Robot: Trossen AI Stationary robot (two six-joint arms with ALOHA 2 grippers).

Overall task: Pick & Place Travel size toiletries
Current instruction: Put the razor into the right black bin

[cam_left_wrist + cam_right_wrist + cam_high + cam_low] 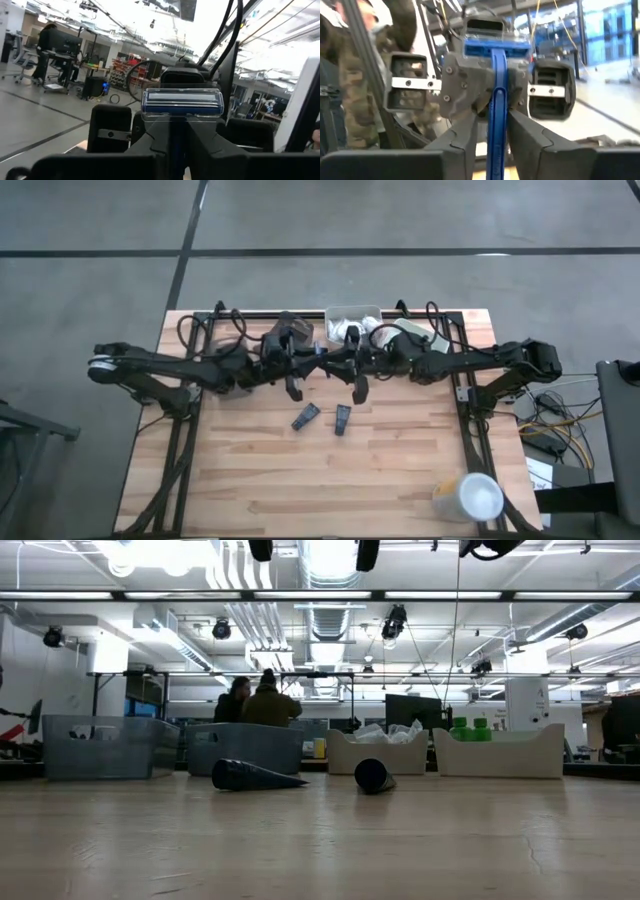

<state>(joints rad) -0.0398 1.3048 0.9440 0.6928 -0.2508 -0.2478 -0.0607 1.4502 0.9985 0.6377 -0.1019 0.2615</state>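
Facing each other above the table, the left gripper (172,150) and right gripper (495,145) both pinch one blue-handled razor (496,90) with clear-capped head.

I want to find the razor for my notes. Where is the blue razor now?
The blue razor is in the air above the middle of the table, held between the left gripper and the right gripper, which face each other.

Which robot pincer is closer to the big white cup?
The right pincer. It hangs over the table's middle, well away from the white cup at the near right corner. The left pincer sits beside it, one step farther from the cup.
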